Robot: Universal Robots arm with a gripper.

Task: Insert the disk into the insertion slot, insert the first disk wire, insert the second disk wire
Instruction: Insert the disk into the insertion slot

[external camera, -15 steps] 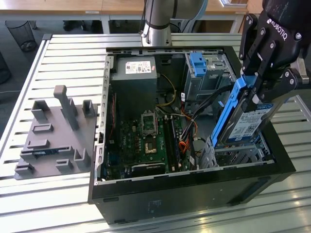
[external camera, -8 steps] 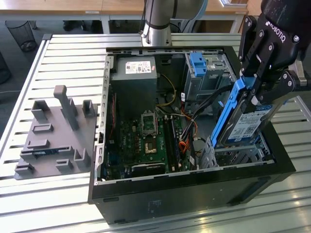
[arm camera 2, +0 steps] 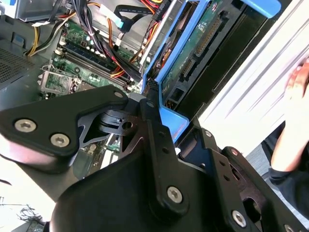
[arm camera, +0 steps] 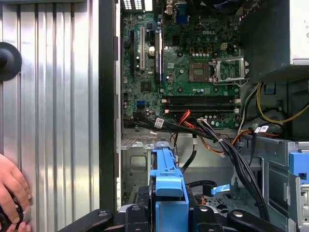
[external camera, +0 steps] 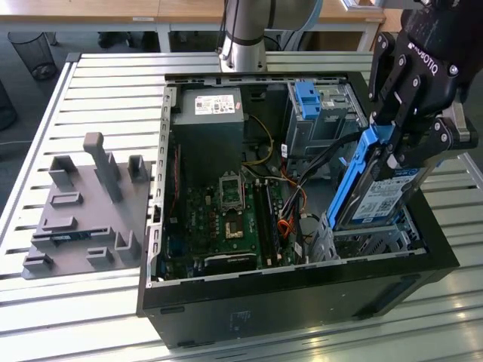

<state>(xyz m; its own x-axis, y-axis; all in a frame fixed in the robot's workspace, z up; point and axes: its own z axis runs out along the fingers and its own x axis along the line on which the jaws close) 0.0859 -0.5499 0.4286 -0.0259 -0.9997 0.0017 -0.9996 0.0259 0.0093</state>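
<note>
My gripper (external camera: 394,151) is shut on the disk (external camera: 379,197), a silver drive with a white label in a blue caddy frame (external camera: 359,172). The disk stands steeply tilted at the exterior view's right side of the open computer case. Its lower end reaches into the insertion slot (external camera: 371,240), a low grey perforated cage. In the first wrist view the blue caddy (arm camera: 166,180) points down toward the grey cage (arm camera: 136,163). The second wrist view shows the disk's green circuit underside (arm camera 2: 203,44) and a black finger (arm camera 2: 153,126) against the caddy. Loose black wires (external camera: 326,154) hang beside the slot.
A taller metal bay with a blue tab (external camera: 309,99) stands behind the slot. Motherboard (external camera: 226,215) and power supply (external camera: 207,113) take up the case's middle and back. A grey fixture plate (external camera: 83,215) lies on the slatted table (external camera: 106,83). A person's hand (arm camera: 12,186) rests beside the case.
</note>
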